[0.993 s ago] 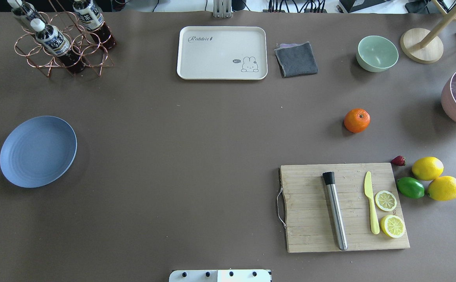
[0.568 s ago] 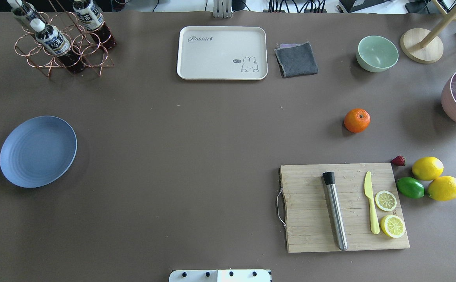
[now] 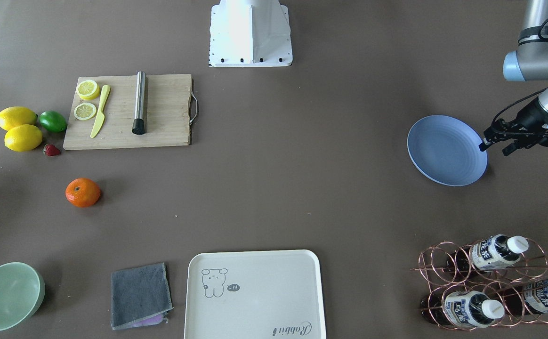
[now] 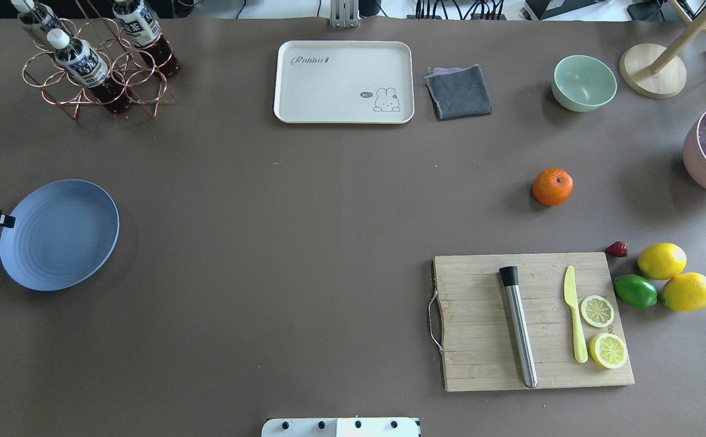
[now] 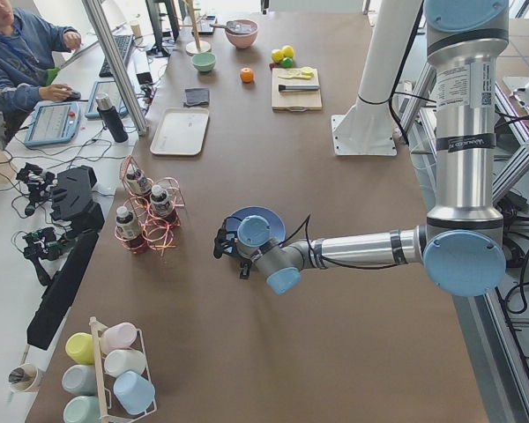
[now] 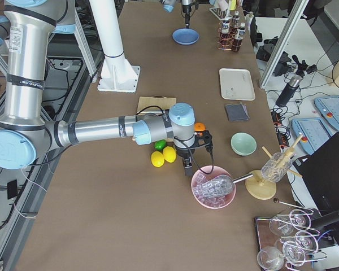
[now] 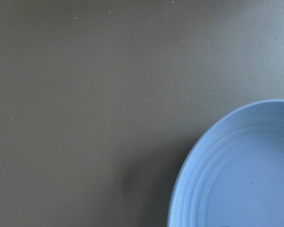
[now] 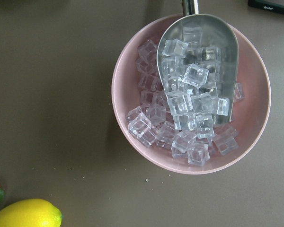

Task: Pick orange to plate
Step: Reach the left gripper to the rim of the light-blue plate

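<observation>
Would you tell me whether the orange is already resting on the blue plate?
No, the orange sits on the bare table, far from the empty plate.

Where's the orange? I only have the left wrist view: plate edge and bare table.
Observer: The orange sits far across the table on the robot's right side, between the green bowl and the cutting board.
Operator: Plate empty?
Observer: Yes, the plate holds nothing. The left gripper hovers at its outer rim.
Operator: Right arm?
Observer: The right gripper hangs between the lemons and the pink ice bowl, away from the orange.
</observation>
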`<state>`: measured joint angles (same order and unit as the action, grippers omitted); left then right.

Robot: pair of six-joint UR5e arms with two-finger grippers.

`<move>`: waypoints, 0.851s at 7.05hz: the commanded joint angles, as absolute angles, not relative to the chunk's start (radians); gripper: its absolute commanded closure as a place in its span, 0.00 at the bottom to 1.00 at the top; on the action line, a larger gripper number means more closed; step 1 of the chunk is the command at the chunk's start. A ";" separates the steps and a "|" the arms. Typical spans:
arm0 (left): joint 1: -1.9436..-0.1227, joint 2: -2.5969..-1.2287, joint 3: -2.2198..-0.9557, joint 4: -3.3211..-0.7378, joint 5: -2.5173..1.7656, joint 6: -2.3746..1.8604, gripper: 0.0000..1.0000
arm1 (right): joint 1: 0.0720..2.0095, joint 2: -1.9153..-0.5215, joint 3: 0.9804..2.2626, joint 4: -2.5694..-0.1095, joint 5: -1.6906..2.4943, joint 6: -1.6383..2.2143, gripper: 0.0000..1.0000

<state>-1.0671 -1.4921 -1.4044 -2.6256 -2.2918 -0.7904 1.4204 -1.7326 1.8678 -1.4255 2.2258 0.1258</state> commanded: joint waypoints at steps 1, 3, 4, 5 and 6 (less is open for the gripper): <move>-1.032 -1.493 -1.394 -2.651 -2.281 -0.802 0.27 | 1.420 -1.735 1.864 -1.427 2.226 0.126 0.00; -1.029 -1.493 -1.359 -2.701 -2.281 -0.804 0.51 | 1.420 -1.736 1.864 -1.427 2.226 0.126 0.00; -1.029 -1.493 -1.358 -2.703 -2.281 -0.804 0.72 | 1.420 -1.736 1.864 -1.427 2.226 0.127 0.00; -1.029 -1.493 -1.362 -2.710 -2.286 -0.805 0.93 | 1.420 -1.736 1.864 -1.427 2.226 0.127 0.00; -1.029 -1.494 -1.371 -2.741 -2.295 -0.822 1.00 | 1.420 -1.736 1.864 -1.427 2.226 0.126 0.00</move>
<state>-1.0295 -1.4932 -1.3640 -2.7148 -2.2864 -0.8090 1.4205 -1.7364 1.8638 -1.4266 2.2258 0.1269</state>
